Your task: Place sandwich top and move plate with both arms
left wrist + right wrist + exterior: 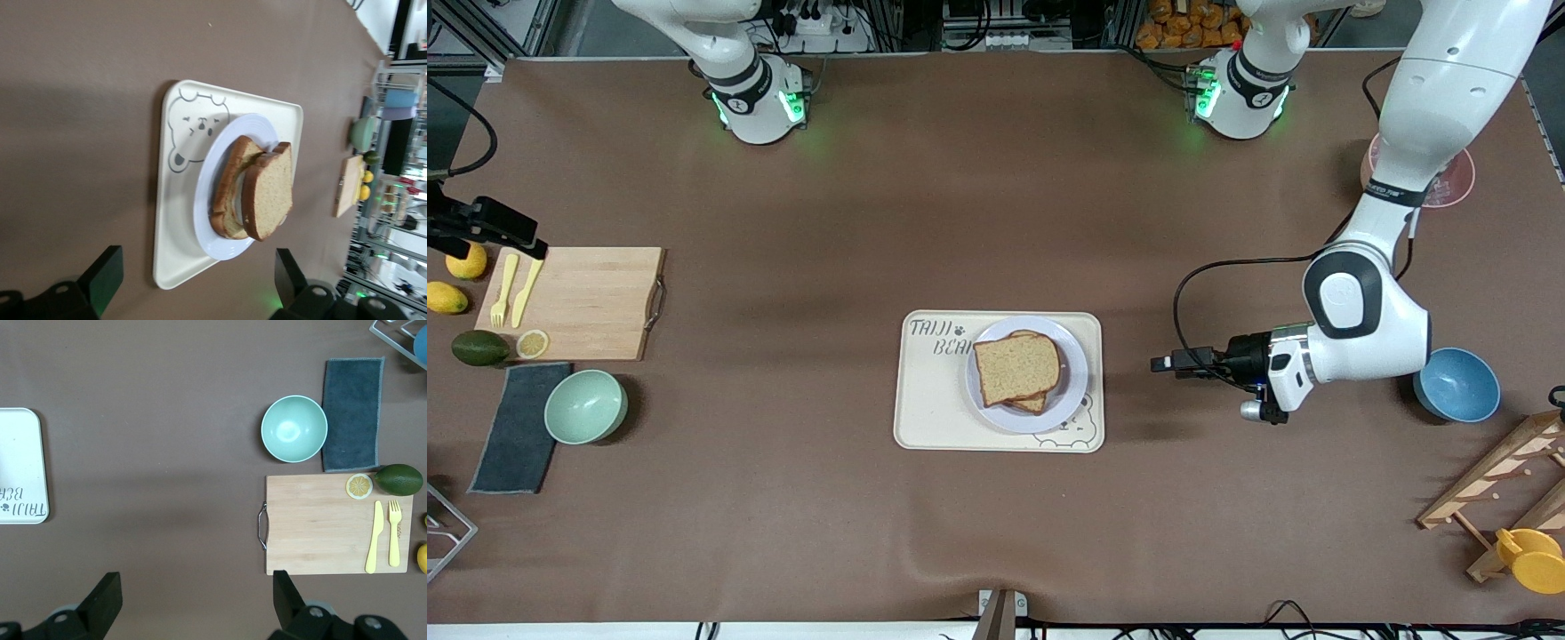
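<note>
The sandwich top (1016,366) (270,193), a tan slice with a brown crust, lies on another bread slice (1033,403) on the pale round plate (1069,402) (212,223). The plate rests on the cream bear-printed tray (934,418) (175,248) (20,467) at mid-table. My left gripper (1161,363) (198,277) hangs low beside the tray, toward the left arm's end of the table. It is open, points at the tray and holds nothing. My right gripper (197,600) is open and empty, high over bare table between the tray and the cutting board. It is at the left edge of the front view.
At the right arm's end are a wooden cutting board (583,302) (333,523) with yellow cutlery, a mint bowl (585,406) (294,428), a dark cloth (516,427) and fruit. At the left arm's end are a blue bowl (1458,384), a wooden rack (1489,484) and a pink bowl (1454,182).
</note>
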`<state>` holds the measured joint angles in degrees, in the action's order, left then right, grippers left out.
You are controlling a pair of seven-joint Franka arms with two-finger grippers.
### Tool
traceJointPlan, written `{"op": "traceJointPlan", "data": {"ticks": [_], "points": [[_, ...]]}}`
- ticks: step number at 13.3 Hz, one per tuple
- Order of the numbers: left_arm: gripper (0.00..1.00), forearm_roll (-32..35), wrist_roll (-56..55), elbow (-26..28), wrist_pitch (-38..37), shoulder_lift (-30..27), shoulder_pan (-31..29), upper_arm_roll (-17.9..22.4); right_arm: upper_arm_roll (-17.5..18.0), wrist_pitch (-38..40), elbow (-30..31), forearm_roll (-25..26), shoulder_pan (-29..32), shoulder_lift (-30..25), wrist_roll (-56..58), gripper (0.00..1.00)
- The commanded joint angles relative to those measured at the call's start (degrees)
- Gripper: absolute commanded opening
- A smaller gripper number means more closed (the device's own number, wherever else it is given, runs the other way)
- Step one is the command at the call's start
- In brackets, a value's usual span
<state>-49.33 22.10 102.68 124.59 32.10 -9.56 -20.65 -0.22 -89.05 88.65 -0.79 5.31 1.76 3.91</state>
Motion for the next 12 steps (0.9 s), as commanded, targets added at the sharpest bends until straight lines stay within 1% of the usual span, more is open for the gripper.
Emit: {"op": "traceJointPlan", "data": {"ticks": [1, 2, 4, 9, 11, 12], "points": [[1.00, 4.3, -4.3, -0.6, -0.1, -2.1, -0.2, 0.1, 0.4, 0.8, -0.5, 0.2, 0.8, -0.3, -0.3, 1.00], [1.00, 5.7, -5.6, -1.0, -1.0, -2.4, -0.2, 0.1, 0.4, 0.9, -0.5, 0.2, 0.8, -0.3, -0.2, 1.00], [1.00, 10.3, -8.5, -4.0, -4.5, -2.4, -0.3, 0.1, 0.4, 1.2, -0.7, 0.1, 0.8, -0.4, -0.3, 1.00], [1.00, 25.0, -17.5, -12.8, -12.5, -2.6, -0.2, 0.0, 0.4, 1.2, -0.5, 0.0, 0.8, -0.4, -0.7, 1.00], [1.00, 26.4, -18.4, -15.2, -15.0, -2.8, -0.3, 0.1, 0.5, 0.8, -0.5, 0.0, 0.6, -0.1, -0.7, 1.00], [1.00, 28.9, -18.8, -16.0, -15.5, -2.9, 0.0, 0.1, 0.5, 1.2, -0.4, 0.0, 0.5, -0.1, -0.7, 1.00]]}}
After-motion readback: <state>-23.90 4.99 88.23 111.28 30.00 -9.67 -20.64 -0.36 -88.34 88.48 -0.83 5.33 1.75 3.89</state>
